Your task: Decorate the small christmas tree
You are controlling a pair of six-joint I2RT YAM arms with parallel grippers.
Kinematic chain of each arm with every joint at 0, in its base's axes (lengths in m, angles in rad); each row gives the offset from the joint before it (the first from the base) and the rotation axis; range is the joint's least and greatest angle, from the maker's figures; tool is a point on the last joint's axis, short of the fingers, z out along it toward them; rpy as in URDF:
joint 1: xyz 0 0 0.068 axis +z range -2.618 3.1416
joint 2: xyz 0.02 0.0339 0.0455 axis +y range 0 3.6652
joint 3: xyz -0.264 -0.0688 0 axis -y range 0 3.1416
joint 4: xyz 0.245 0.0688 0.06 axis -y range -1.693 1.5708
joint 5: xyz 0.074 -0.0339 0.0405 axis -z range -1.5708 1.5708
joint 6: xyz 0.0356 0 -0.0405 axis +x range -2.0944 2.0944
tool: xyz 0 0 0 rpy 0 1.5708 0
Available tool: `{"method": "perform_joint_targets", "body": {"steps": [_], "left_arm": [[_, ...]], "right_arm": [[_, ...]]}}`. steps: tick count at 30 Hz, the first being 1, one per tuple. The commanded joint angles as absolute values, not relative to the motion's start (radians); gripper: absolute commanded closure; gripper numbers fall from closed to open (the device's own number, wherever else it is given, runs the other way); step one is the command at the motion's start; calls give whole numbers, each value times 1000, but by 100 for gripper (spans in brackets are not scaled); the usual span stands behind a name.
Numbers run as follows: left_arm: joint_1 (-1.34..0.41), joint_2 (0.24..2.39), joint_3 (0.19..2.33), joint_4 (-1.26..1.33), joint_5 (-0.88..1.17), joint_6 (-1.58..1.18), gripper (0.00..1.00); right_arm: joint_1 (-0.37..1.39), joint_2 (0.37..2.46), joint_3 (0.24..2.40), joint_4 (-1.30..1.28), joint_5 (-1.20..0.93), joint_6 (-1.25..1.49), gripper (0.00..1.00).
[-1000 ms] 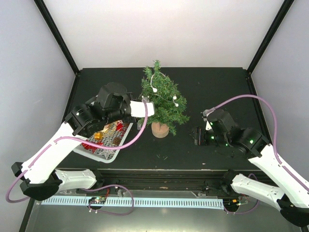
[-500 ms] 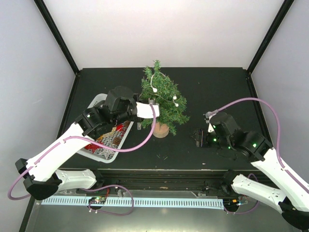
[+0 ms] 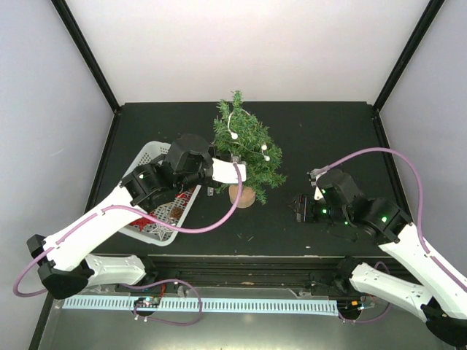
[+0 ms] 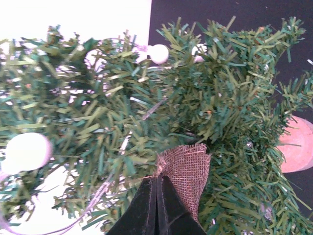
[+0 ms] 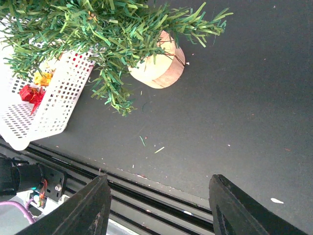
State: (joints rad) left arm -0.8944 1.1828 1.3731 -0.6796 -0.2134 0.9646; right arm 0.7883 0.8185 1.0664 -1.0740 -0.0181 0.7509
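Observation:
The small christmas tree [image 3: 246, 149] stands mid-table on a round tan wooden base [image 3: 242, 195], with a white bead garland [image 3: 233, 135] on it. My left gripper [image 3: 235, 158] is shut on a piece of brown burlap [image 4: 188, 169] and presses it into the tree's branches [image 4: 122, 112]. My right gripper [image 3: 298, 206] is open and empty, low over the table to the right of the tree; its view shows the base [image 5: 159, 68] and lower branches [image 5: 112, 29].
A white mesh basket [image 3: 149, 157] with red and gold ornaments [image 3: 171, 208] sits left of the tree, partly under my left arm; it also shows in the right wrist view [image 5: 44, 112]. Loose green needles [image 3: 244, 237] lie near the front edge. Black frame posts stand at the back corners.
My left gripper has moved slightly right at the tree, carrying the burlap into the branches. The right arm has barely moved.

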Motion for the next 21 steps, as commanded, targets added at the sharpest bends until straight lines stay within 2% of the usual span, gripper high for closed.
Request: {"method": "perform_joint_targets", "body": {"steps": [1, 21], "left_arm": [[-906, 1180, 1356, -671, -219, 980, 98], [-920, 1225, 1355, -596, -280, 1014, 98]], "right_arm": [[786, 805, 1056, -1053, -19, 767, 44], [786, 784, 1053, -1063, -14, 775, 44]]}}
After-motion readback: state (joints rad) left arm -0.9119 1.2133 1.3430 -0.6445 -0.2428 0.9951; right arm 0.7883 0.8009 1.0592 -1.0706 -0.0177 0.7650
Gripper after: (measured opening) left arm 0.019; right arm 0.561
